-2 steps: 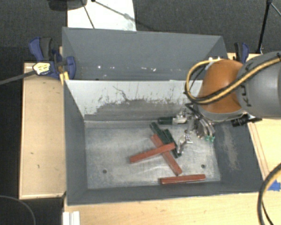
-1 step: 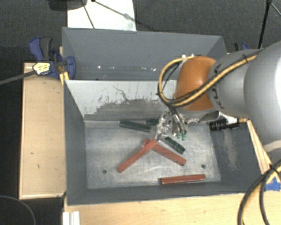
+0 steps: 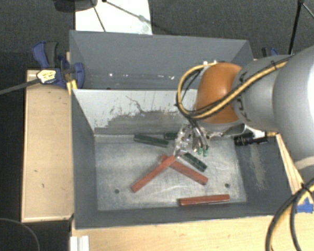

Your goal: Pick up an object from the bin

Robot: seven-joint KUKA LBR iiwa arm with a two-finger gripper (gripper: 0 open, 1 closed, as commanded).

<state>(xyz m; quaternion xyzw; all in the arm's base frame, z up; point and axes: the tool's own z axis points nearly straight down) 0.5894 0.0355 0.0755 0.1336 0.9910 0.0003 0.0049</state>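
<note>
We see a grey metal bin (image 3: 83,156) with a dull, matt finish, its back wall and floor scuffed and scratched pale. The three reddish-brown flat sticks (image 3: 152,174) look matt and smooth; wood or plastic, we cannot tell. The dark green sticks (image 3: 152,138) carry a faint sheen. The gripper (image 3: 191,149) glints like bare metal, the rounded orange cover (image 3: 217,90) is glossy plastic — and the arm's grey casing (image 3: 293,98) is smooth and satin.
</note>
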